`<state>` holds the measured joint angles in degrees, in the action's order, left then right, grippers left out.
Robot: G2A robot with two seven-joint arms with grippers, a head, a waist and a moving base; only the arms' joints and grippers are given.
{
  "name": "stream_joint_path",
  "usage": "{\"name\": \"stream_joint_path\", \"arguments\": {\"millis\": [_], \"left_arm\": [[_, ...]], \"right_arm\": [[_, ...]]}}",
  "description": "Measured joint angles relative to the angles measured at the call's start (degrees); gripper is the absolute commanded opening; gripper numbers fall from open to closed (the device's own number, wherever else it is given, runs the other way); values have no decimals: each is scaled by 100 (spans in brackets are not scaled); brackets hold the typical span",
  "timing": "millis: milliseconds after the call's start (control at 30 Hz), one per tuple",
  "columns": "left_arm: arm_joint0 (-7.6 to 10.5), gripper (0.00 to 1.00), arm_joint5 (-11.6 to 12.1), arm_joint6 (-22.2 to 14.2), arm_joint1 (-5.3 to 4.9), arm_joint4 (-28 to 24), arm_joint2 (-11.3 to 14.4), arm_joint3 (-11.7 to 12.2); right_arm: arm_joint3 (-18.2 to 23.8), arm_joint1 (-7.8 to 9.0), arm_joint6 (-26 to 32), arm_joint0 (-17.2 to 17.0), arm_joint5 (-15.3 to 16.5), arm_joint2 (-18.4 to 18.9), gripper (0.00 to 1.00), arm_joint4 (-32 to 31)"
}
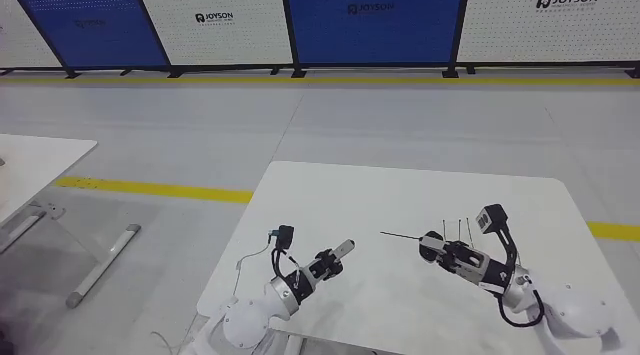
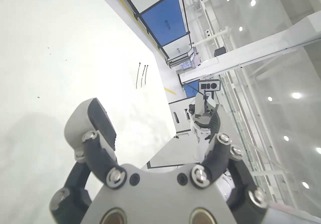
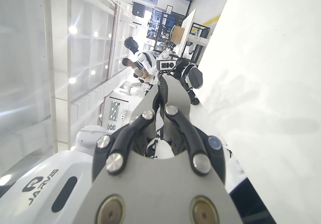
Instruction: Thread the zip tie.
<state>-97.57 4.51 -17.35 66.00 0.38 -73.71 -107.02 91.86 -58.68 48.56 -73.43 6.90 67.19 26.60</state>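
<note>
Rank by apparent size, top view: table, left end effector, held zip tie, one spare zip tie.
1. table
2. left end effector and held zip tie: bulkier versus longer, not ranked
3. spare zip tie looks shortest, though the held one likely sits nearer the camera

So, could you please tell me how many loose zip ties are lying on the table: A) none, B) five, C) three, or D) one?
C: three loose zip ties lie side by side on the white table, as the left wrist view shows.
</note>
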Motion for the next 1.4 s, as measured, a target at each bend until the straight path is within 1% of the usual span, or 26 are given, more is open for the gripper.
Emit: {"name": "stream_joint_path", "arguments": {"millis": [133, 200, 267, 333, 467, 533, 600, 900, 967, 1067, 1133, 1200, 1400], "left_arm": [[7, 100, -6, 7, 2, -24, 12, 14], [44, 100, -33, -67, 7, -128, 59, 64], [110, 100, -29, -236, 8, -223, 132, 126], [167, 100, 36, -370, 17, -308, 250, 153], [310, 100, 107, -467, 50, -502, 502, 191], [417, 100, 96, -289, 81, -574, 618, 258], [454, 100, 84, -130, 95, -594, 656, 291], [453, 100, 79, -154, 94, -598, 660, 294], [516, 100, 30, -201, 109, -728, 734, 345], [675, 100, 18, -162, 154, -966, 914, 455], [792, 100, 78, 1, 198, -1187, 1025, 532], [876, 100, 95, 262, 235, -1358, 1098, 599], [878, 100, 89, 269, 237, -1361, 1101, 603]], "right_arm": [[6, -4, -43, -15, 4, -5, 0, -6], [2, -22, -145, -41, 45, -38, 0, 26], [-79, -53, -212, -22, 136, -117, 0, 69], [-191, -97, -289, 47, 222, -260, 0, 47], [-369, -184, -355, 230, 260, -568, 0, -49], [-442, -218, -345, 315, 224, -676, 0, -79], [-465, -225, -344, 340, 205, -698, 0, -91], [-455, -226, -374, 324, 206, -694, 0, -94], [-426, -240, -483, 285, 203, -717, 0, -110], [-432, -272, -527, 286, 223, -792, 0, -116], [-461, -295, -526, 319, 228, -858, 0, -169], [-488, -313, -555, 353, 219, -897, 0, -225], [-491, -315, -565, 357, 217, -899, 0, -229]]}}
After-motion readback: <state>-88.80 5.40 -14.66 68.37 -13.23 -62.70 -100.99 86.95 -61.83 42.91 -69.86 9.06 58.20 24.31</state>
